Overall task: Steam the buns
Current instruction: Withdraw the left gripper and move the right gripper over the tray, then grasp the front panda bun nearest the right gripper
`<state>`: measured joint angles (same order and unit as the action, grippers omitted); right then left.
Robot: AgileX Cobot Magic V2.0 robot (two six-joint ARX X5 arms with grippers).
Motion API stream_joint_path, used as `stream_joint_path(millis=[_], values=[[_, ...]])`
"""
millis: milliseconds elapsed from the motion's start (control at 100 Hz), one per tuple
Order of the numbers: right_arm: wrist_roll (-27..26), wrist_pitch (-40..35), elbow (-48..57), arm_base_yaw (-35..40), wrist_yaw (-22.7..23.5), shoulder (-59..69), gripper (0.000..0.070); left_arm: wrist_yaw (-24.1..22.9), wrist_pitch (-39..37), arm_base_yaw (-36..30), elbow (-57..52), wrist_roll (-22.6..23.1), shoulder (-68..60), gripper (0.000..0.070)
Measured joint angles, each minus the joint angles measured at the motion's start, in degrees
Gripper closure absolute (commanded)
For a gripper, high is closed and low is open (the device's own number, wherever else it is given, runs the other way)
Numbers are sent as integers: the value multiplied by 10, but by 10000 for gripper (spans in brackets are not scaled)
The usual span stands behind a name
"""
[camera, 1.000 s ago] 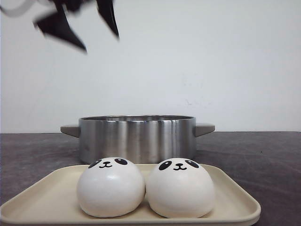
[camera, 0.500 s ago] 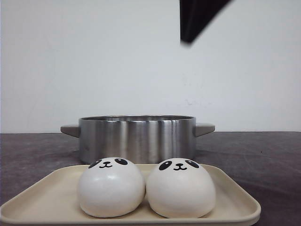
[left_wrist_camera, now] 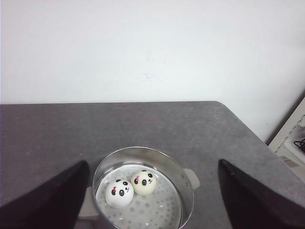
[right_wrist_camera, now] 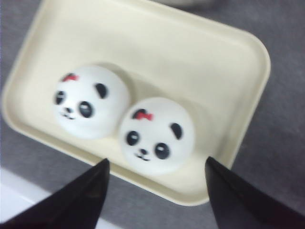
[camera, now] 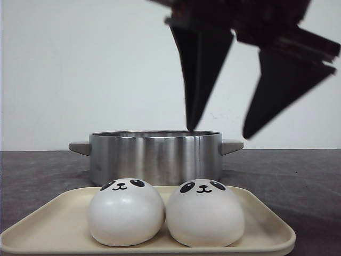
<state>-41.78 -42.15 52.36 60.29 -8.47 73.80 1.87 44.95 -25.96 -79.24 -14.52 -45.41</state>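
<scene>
Two panda-faced buns (left_wrist_camera: pixel 131 188) sit touching inside the steel pot (left_wrist_camera: pixel 187 195) on the grey table (left_wrist_camera: pixel 57 133).

Four white dome-shaped buns (camera: pixel 126 213) carry black panda faces with oval eyes, a small nose and a smile, and a small red bow shows above each face in the wrist views. The shallow rectangular tray (camera: pixel 266 234) is cream, the round steel pot (camera: pixel 154 156) brushed silver with grey handles, the table (camera: pixel 298 181) mottled dark grey, the fingers (camera: pixel 200 69) black.
</scene>
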Motion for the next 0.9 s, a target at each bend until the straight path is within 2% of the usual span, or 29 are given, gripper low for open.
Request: stream_joint_path(millis=[120, 310, 560, 790, 820, 870, 900], values=[[-5, 0, -8, -21, 24, 12, 274, 0, 9, 0, 0, 0, -1, 192], [-5, 42, -8, -42, 70, 40, 273, 0, 11, 0, 0, 0, -4, 192], [-6, 52, -8, -52, 87, 107, 237, 0, 11, -2, 0, 0, -3, 192], [-7, 90, -7, -52, 106, 159, 239, 0, 11, -12, 0, 0, -3, 193], [-7, 90, -7, -52, 106, 167, 258, 0, 11, -13, 0, 0, -3, 193], [-10, 94, -6, -52, 104, 169, 399, 0, 11, -14, 0, 0, -3, 192], [-14, 95, -6, -52, 104, 169, 538, 0, 11, -14, 0, 0, -3, 192]])
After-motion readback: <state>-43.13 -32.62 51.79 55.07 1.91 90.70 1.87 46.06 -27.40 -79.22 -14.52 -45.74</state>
